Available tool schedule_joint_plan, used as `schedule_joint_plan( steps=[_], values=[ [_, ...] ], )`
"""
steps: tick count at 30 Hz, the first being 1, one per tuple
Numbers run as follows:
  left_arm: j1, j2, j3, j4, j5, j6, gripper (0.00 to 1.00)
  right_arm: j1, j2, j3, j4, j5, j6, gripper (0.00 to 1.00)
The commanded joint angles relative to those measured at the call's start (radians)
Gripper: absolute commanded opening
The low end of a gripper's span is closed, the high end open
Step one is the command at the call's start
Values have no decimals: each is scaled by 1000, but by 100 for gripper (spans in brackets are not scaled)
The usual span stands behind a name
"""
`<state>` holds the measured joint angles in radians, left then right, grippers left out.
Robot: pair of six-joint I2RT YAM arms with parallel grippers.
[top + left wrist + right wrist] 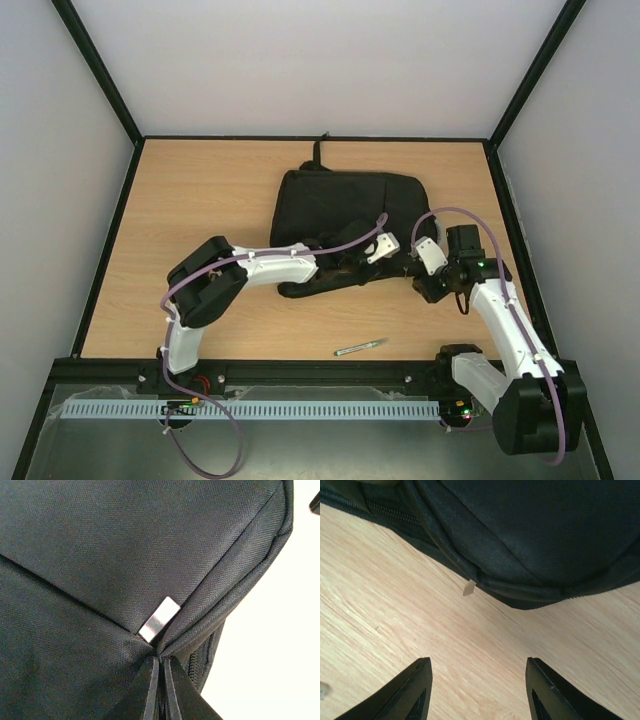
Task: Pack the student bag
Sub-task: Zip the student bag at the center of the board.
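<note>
Around: pen near your surface's front edge — apart from both arms
Bag: student bag mid-surface; loop toward far edge; long axis unclear
Left: left end effector pinching bag fabric
Right: right end effector wide — empty
</note>
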<state>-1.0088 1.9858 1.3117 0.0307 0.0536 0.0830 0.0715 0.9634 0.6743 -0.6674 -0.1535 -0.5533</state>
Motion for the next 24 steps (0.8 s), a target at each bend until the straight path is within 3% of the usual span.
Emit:
schedule_joint_plan(
  steps=[1,13,24],
  values=[
    [22,17,56,43,67,-88,2,8,16,-23,73,-22,2,51],
    [33,31,113,12,133,-156,2,20,58,-71,256,-92,27,45],
    [35,15,126,4,141,-160,2,32,113,-108,365,-45,33,41]
  ],
)
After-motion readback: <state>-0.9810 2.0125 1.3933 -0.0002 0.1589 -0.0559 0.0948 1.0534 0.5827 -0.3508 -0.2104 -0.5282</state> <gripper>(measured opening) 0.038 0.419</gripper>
